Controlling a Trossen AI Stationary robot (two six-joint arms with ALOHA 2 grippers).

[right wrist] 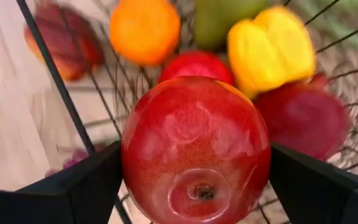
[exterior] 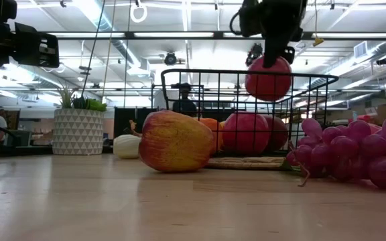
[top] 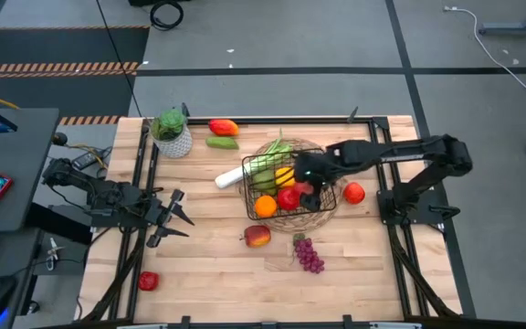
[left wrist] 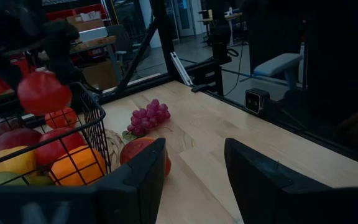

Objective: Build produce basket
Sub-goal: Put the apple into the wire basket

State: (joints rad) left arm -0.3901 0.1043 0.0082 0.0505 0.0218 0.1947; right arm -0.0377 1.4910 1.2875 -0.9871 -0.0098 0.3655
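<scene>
I have the right gripper [top: 307, 183] above the basket [top: 329, 203], pinching a red apple [exterior: 268, 78] between its fingers; in the low view the apple hangs level with the basket's top rim, clear of the fruit below. The basket sits on a wicker mat [top: 283, 221] a little right of the table's middle, already holding an orange [top: 265, 206], a yellow pepper [right wrist: 272, 48], green pieces and other red fruit. Just off its right wall lies a loose tomato [top: 353, 193]; a red-yellow apple [top: 257, 237] and the grapes [top: 310, 254] lie near its front edge, and a white leek end [top: 228, 177] pokes out on its left. My left gripper [top: 173, 219] waits over bare wood near the table's left side, fingers partly spread, holding nothing. Another red fruit [top: 148, 281] sits by the front left edge. The front middle of the table gives me open room.
</scene>
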